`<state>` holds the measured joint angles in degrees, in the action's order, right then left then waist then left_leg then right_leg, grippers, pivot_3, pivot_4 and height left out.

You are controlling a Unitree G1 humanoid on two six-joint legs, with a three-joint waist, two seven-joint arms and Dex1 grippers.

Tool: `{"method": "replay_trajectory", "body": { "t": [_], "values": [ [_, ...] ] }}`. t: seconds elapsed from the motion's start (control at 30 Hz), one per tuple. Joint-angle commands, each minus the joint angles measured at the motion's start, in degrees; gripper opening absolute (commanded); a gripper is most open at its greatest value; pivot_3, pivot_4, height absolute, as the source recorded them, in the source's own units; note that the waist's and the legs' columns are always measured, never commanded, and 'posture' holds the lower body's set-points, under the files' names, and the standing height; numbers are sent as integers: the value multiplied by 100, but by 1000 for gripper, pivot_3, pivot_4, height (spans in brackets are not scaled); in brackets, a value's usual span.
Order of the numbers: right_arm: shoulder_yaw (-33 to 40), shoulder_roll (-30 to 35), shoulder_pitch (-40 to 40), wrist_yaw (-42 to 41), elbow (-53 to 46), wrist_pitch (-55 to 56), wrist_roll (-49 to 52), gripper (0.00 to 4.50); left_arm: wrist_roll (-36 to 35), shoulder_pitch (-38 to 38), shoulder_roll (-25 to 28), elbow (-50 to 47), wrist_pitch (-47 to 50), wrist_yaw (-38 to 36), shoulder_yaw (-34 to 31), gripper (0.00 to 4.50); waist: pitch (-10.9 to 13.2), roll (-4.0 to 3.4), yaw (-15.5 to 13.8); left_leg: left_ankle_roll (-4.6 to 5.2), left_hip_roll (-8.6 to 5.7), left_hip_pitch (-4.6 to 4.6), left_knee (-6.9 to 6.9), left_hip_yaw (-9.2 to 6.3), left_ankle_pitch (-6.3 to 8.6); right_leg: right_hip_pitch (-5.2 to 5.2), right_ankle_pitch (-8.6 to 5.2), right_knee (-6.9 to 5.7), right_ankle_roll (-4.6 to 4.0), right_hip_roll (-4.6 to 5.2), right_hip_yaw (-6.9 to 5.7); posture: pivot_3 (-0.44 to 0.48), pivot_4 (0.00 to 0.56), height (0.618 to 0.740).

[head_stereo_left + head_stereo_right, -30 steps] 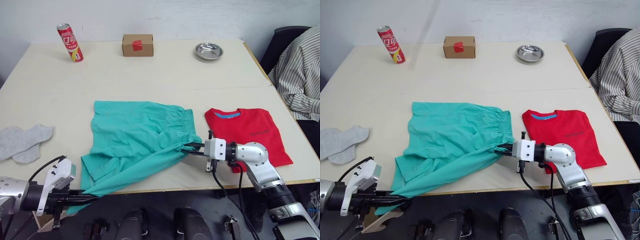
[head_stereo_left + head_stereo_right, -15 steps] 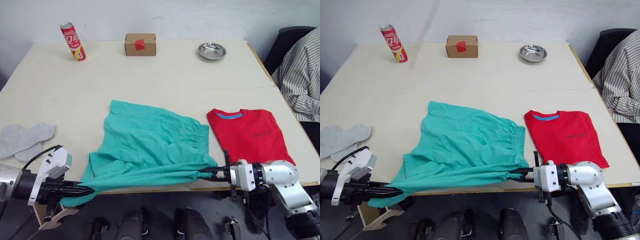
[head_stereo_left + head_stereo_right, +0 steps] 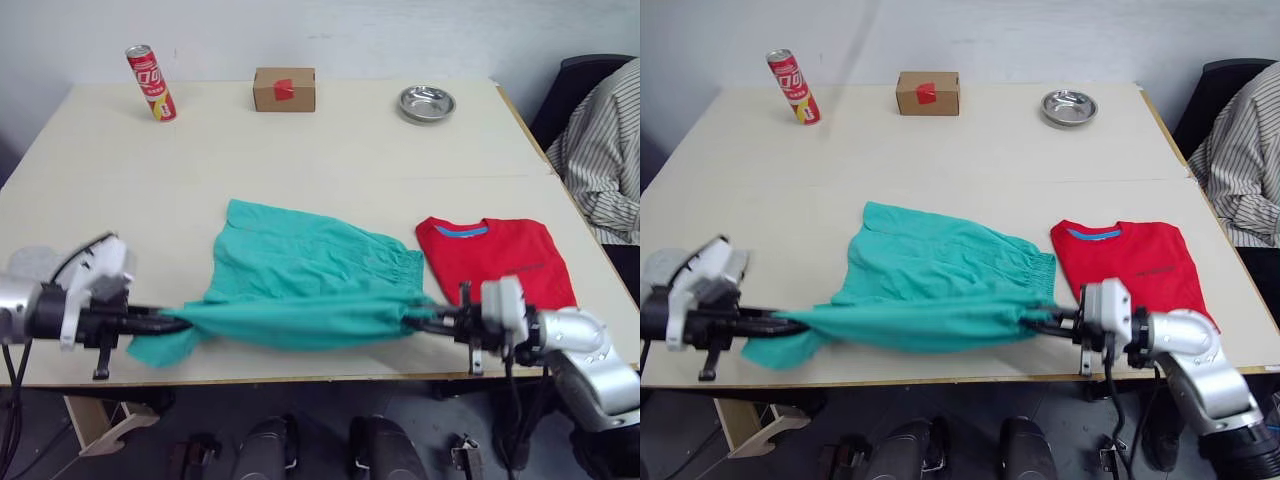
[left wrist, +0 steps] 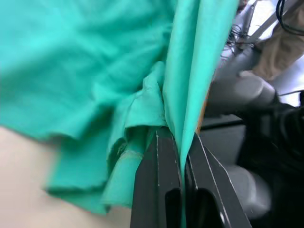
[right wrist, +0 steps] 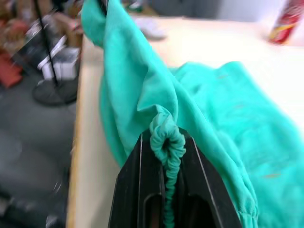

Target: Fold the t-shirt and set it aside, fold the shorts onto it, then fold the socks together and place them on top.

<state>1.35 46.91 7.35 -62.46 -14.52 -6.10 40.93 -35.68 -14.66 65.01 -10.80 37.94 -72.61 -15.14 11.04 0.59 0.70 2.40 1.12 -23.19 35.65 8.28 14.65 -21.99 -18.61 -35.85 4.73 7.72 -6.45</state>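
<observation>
beige table (image 3: 330, 150) w/ red can (image 3: 151, 69), cardboard box (image 3: 284, 89), metal bowl (image 3: 426, 102), teal shorts (image 3: 300, 280), folded red t-shirt (image 3: 497, 262)

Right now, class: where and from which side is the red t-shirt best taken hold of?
Probably at the near hem corners. The t-shirt lies flat and already folded, collar away from the robot, its near edge by the table edge. Coming from the robot's side, fingers could slide under that hem. The right gripper is shut on the shorts.

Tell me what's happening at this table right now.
The robot is mid-fold on the shorts: the left gripper and right gripper each pinch an end of the near edge, lifting it taut above the table. The t-shirt lies folded to the right.
</observation>
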Motion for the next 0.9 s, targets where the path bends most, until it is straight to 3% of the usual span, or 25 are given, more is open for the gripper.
{"method": "replay_trajectory", "body": {
  "t": [0.03,0.13,0.23,0.4,0.67,0.9],
  "values": [
    [270,-91,331,297,-40,-793,468,0,628,-1304,-373,886,-616,61,809,16,1,0,-54,-11,0,-2,-1,1,-8,-4,1,-1,1,-1,-1,0,150,740],
    [275,-329,700,529,274,-1165,404,0,1340,-2671,-1062,2105,-1488,-4,1505,16,-2,6,-79,6,-2,-24,2,18,-19,-26,0,-11,0,-16,-2,0,150,740],
    [221,-574,957,761,462,-1470,288,0,1943,-3550,-1621,3318,-2314,-6,1927,16,-1,6,-89,43,2,-99,53,20,-40,-68,3,-28,9,-33,-19,0,150,740],
    [178,-839,1091,1093,481,-2030,226,0,2580,-4570,-2328,5170,-3249,130,2183,16,11,27,-50,80,-9,-105,80,48,-41,-67,26,-41,55,-41,-43,0,150,740],
    [300,-1078,1009,1807,607,-2448,-226,0,3305,-4995,-2988,6993,-4623,523,2272,16,14,32,-52,107,-8,-111,136,45,-19,-64,35,-39,72,-12,-29,0,150,740],
    [726,-1190,786,2156,161,-2804,6,0,3317,-5249,-3447,7578,-5287,652,2018,16,18,38,-70,117,-12,-135,154,27,-13,-66,38,-60,77,-6,-15,0,150,740]
  ]
}}
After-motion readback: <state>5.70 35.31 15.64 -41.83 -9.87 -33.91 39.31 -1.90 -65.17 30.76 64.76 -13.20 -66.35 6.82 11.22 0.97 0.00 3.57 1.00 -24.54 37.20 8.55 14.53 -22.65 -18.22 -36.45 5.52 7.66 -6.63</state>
